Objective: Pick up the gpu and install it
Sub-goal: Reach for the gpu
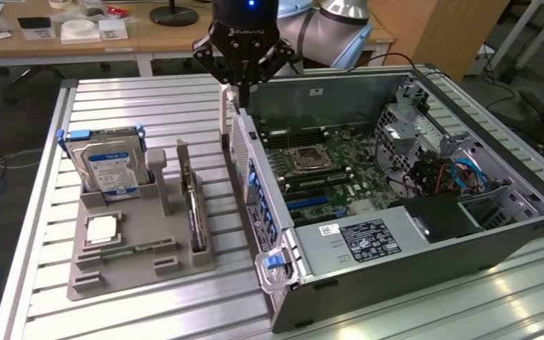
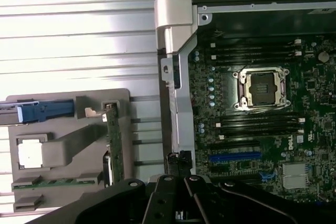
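Exterior view: one gpu (image 1: pixel 193 209) stands up in one grey tray (image 1: pixel 130 270) on the table (image 1: pixel 139 106), beside one hard drive (image 1: pixel 111 166). One gripper (image 1: pixel 237 89) hangs over the computer case (image 1: pixel 348 95) edge, fingers pinched together, holding nothing.

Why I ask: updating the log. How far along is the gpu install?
Nothing looks done yet: the flat green gpu card stands on edge in the grey plastic holder. The black gripper hangs above the wall of the silver computer case, apart from the card. Pick-up and installation both remain.
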Robot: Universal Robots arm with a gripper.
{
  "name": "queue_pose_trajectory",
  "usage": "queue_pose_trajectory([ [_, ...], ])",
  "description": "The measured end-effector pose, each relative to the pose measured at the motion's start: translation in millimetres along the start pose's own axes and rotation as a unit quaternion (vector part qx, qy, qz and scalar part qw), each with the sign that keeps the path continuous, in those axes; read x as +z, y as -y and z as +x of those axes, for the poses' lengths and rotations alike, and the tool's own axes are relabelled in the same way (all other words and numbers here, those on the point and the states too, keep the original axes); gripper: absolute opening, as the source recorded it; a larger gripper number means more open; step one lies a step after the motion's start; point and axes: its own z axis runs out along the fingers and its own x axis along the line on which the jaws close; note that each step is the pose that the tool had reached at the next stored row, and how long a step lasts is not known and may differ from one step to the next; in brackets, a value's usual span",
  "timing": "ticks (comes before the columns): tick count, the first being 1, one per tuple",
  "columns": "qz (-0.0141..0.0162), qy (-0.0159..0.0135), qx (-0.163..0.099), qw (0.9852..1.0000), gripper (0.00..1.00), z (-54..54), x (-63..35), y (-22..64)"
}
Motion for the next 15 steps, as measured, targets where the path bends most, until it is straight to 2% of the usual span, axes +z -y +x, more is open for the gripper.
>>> queue_pose_trajectory([
  [15, -0.0001, 0.0005, 0.0, 1.0, 0.11, 18.3, -0.4, 1.4],
])
